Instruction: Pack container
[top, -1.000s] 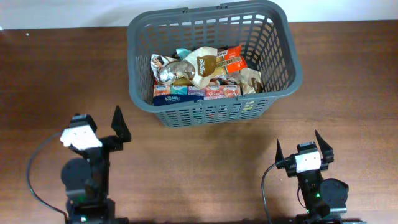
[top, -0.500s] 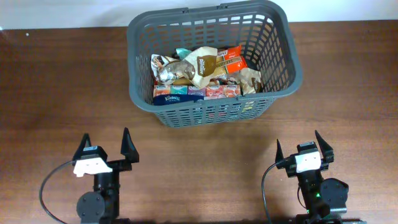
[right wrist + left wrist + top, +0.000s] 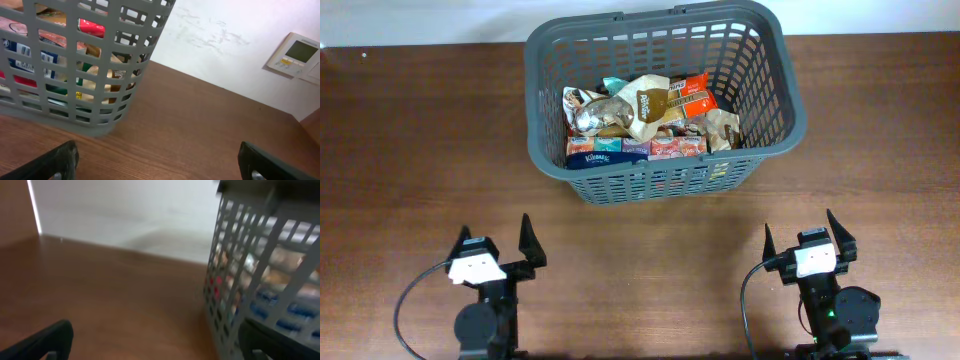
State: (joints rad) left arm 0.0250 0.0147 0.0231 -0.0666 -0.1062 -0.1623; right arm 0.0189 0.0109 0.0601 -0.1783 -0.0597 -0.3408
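Basket, large, dark grey plastic, rectangular with rounded corners and slotted lattice sides: one. This container stands at the middle of the brown wooden table's far edge, upright, its long side parallel to that edge.

Contents, inside the container:
- small printed boxes, set in one row along the near wall, about five, with one dark blue pack at the row's left end;
- crumpled food packets heaped behind the row, at least four: one silver-brown, one cream, one orange, one beige. The exact total cannot be told, as they overlap.

Arms: two, both at the near edge, well apart from the container.
- Left gripper, toward the near left corner: two dark fingers spread wide, released, nothing between them.
- Right gripper, toward the near right corner: two dark fingers spread wide, released, nothing between them.

Black cables: two, one looping beside each arm base.

White wall panel with a small screen: one, on the pale wall beyond the far edge, seen in the right wrist view only.
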